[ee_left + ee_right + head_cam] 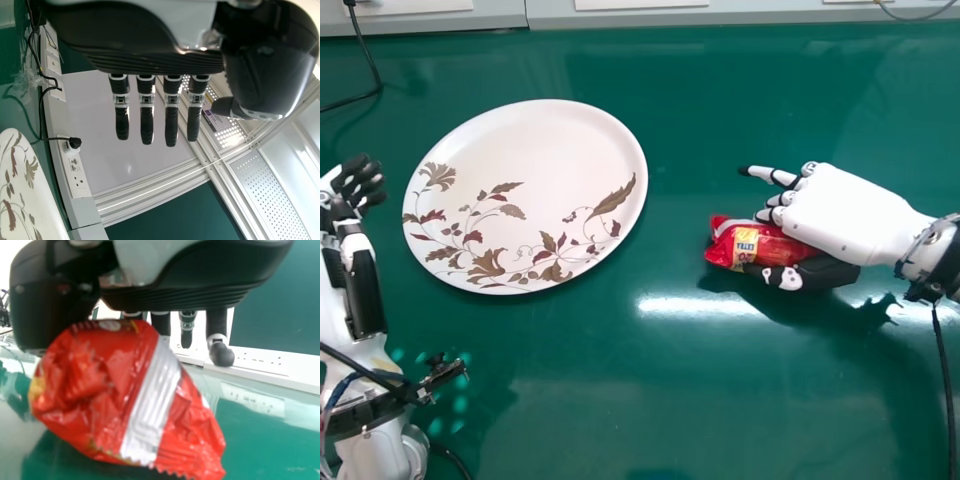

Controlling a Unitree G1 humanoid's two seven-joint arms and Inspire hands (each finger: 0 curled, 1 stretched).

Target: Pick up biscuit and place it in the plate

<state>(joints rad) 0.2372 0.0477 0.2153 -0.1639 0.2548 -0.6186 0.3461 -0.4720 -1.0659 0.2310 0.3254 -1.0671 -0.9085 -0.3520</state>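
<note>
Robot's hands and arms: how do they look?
The right hand has a white back, mostly black thumb and black-tipped fingers; a black cable hangs at its wrist. The left hand has black fingers with pale bands; its white arm carries black cables.

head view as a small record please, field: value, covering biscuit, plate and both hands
biscuit: red packet, in the right hand's grip, resting on the table
plate: white with brown leaf pattern, to the left of the packet, packet not yet on it
right hand: fingers and thumb closed on the packet, at the view's right
left hand: open, fingers extended, at the view's left edge beside the plate
surface: green table
</note>
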